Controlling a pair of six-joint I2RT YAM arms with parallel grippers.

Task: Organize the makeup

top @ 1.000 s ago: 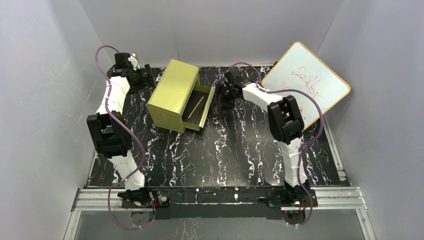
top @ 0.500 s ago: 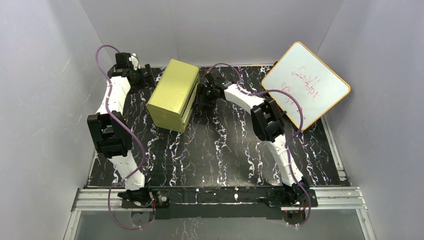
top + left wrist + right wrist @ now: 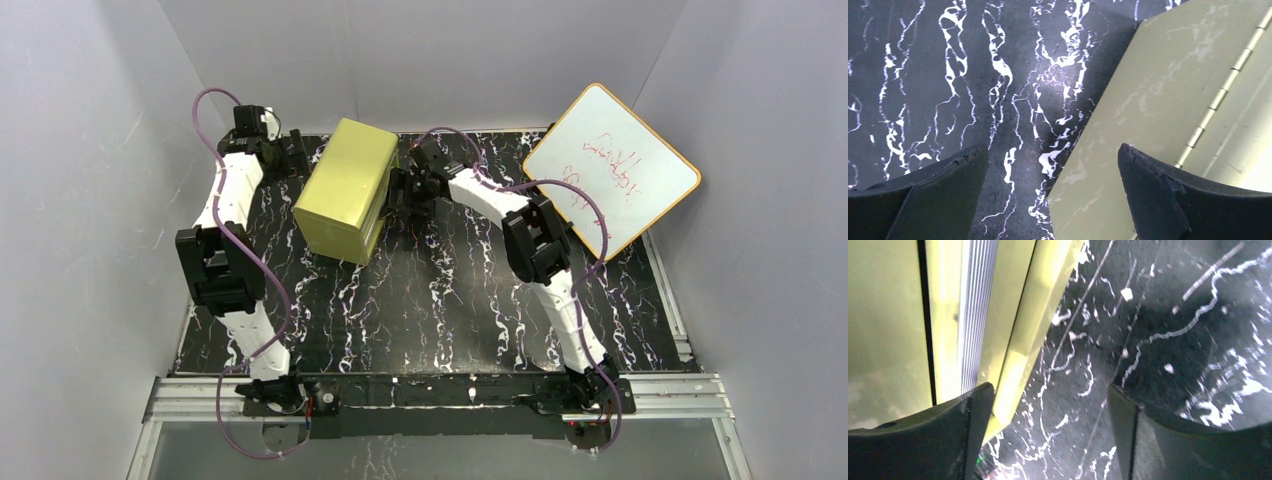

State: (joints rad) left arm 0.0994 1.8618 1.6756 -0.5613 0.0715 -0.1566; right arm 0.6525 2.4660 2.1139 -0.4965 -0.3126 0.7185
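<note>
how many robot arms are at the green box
2. The left arm is at the green box's far-left corner, fingers open; the right arm is at its right side, fingers open. No others in view.

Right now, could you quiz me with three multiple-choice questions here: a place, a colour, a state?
1. Where on the table does the whiteboard stand? A) near left corner B) far right corner C) dead centre
2. What colour is the box? A) olive green B) blue C) red
3. The box's drawer is: A) pulled right out B) half open C) shut
Answers: 1 B, it sits tilted by the right wall; 2 A, plain from above; 3 C, its front lies against the box.
</note>
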